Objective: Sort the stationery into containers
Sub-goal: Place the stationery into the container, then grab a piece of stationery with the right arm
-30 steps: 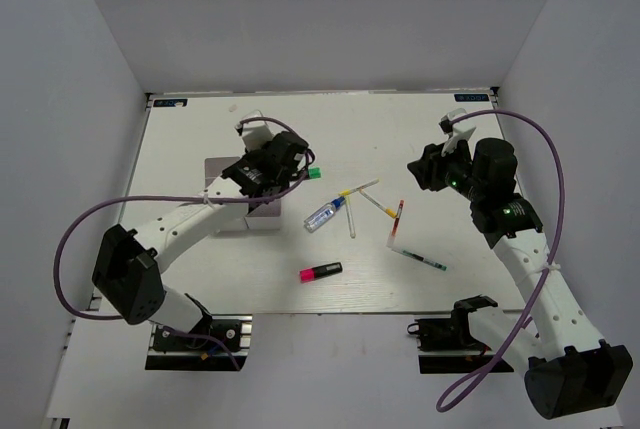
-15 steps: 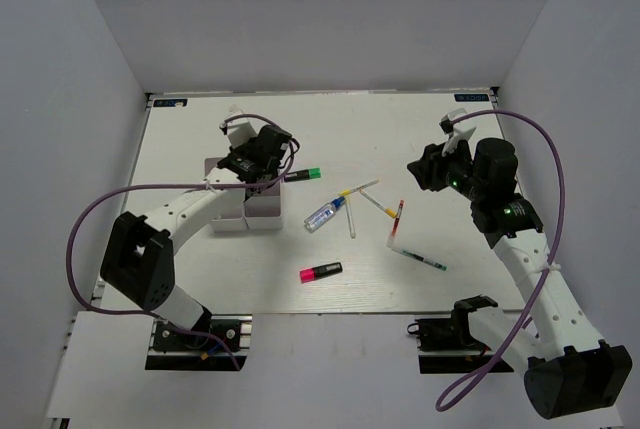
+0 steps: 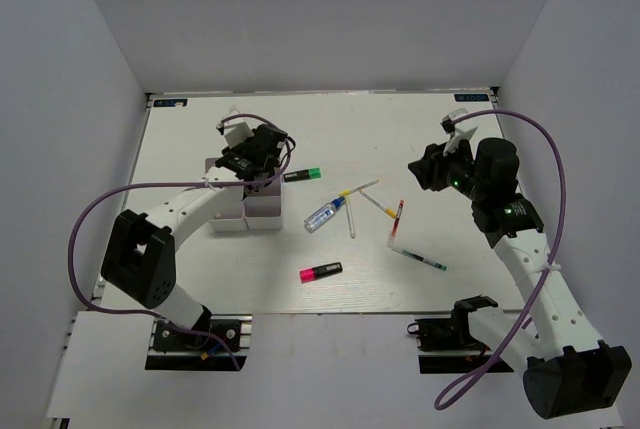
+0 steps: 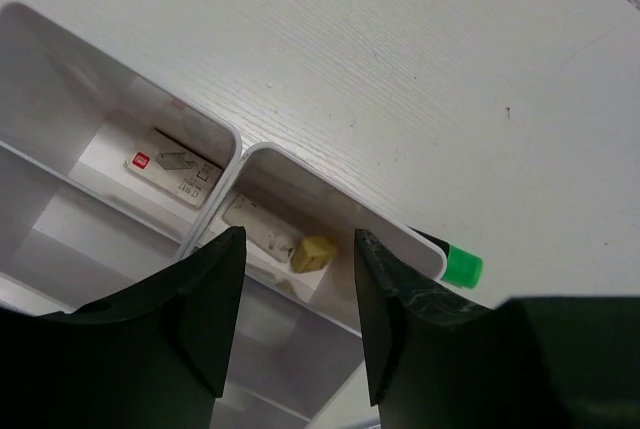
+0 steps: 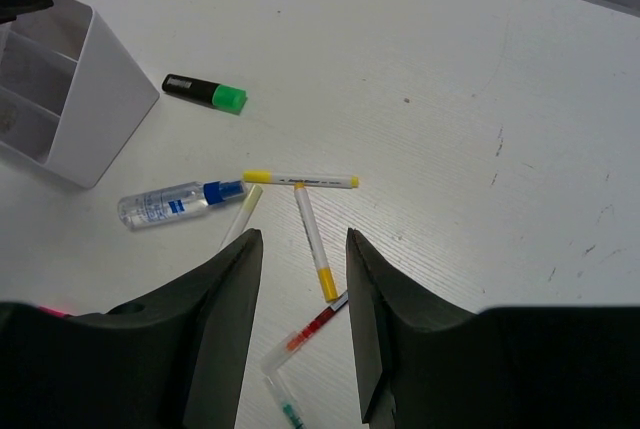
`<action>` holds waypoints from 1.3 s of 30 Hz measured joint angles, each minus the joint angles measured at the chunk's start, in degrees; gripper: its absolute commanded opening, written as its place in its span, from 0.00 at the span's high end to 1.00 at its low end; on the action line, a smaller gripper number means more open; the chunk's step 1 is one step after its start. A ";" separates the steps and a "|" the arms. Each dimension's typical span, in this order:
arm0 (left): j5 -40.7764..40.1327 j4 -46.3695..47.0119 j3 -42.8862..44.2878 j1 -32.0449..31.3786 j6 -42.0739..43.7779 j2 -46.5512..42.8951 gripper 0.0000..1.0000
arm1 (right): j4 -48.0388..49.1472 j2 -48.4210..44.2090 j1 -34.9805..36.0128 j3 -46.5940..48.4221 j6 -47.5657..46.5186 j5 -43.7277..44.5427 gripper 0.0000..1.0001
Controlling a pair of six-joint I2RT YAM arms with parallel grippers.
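The white divided tray (image 3: 232, 222) stands at the left. My left gripper (image 3: 262, 177) hangs over its far right corner, open and empty (image 4: 298, 241). In the left wrist view a yellow eraser (image 4: 314, 253) and a pale eraser (image 4: 257, 224) lie in one compartment of the tray (image 4: 330, 187). A green-capped highlighter (image 3: 301, 175) lies just right of the tray. The blue-capped tube (image 3: 326, 214), white pens (image 3: 358, 189) and a pink-capped highlighter (image 3: 320, 272) lie mid-table. My right gripper (image 3: 418, 174) is open and empty (image 5: 303, 239), raised above the pens (image 5: 315, 244).
A red-tipped pen (image 3: 397, 219) and a green-tipped pen (image 3: 422, 260) lie right of centre. White walls enclose the table on three sides. A printed white eraser lies in another compartment of the tray.
My left gripper has moved left and back from the green-capped highlighter to above the tray. The highlighter now shows whole on the table. The right arm has not moved.
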 measured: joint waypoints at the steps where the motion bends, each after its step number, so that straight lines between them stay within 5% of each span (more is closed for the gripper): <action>1: 0.15 0.00 0.00 0.00 0.02 0.00 0.42 | 0.00 0.00 -0.09 0.00 0.00 -0.09 0.55; 6: 1.42 -0.24 -0.02 -0.22 0.55 -0.72 0.43 | 0.00 0.00 -0.11 -0.09 -0.72 -1.92 0.51; 10: 5.55 0.00 -0.24 -0.52 3.78 -4.76 0.43 | -0.72 0.28 -0.11 -0.87 -5.40 -8.41 0.36; 17: 21.29 5.68 -6.69 -0.17 18.01 -21.18 0.06 | -7.87 6.21 0.83 0.37 -22.25 -24.72 0.24; 23: 33.83 7.30 -10.97 -0.04 29.07 -30.58 0.00 | -12.83 13.42 4.20 0.50 -45.13 -31.67 0.23; 31: 31.41 4.72 -17.11 -0.04 36.04 -42.77 0.00 | -16.24 30.73 12.76 5.55 -68.35 -29.90 0.26; 39: 26.69 4.35 -22.43 -0.04 38.23 -59.78 0.00 | -16.46 45.48 19.45 17.84 -75.87 -22.47 0.16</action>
